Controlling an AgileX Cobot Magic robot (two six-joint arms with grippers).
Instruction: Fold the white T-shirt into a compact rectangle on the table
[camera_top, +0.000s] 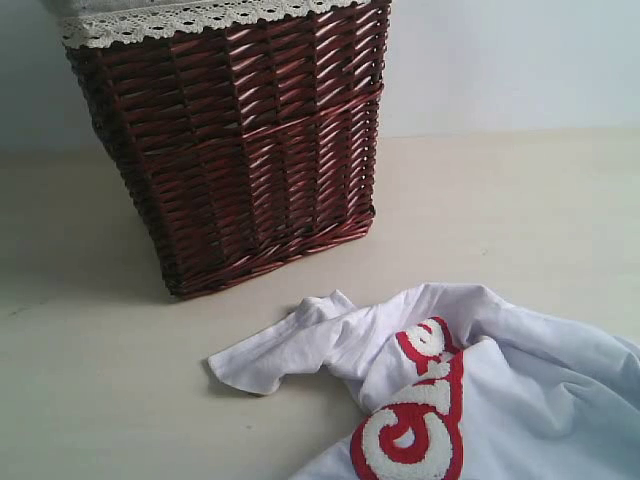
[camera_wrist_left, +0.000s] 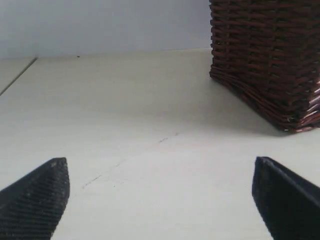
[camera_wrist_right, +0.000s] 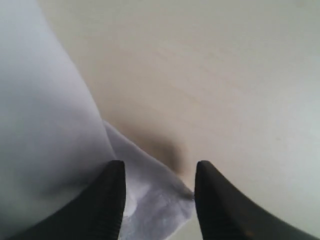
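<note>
1. Counter (camera_top: 520, 220): smooth, so dragging may slide the cloth instead of creasing it.
2. Wicker basket (camera_top: 250, 150): near the sleeve, a snag hazard.
3. White T-shirt (camera_top: 540, 400): crumpled on counter before basket; likely to fold unevenly.
4. Left pincer (camera_wrist_left: 160, 165): released over bare counter.
5. Right pincer (camera_wrist_right: 160, 170): parted, straddling shirt edge; may catch one layer only.

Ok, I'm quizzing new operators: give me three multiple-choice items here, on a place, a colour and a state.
1. Where is the shirt, relative to the basket? A inside it; B on the table before it; C over its rim.
2. The shirt's band is: A blue; B red; C green.
3. The left claw is: A open, empty; B shut on cloth; C shut on wicker.
Key: B, it lies crumpled on the table; B, plainly red; A, fingers wide apart, nothing between.
</note>
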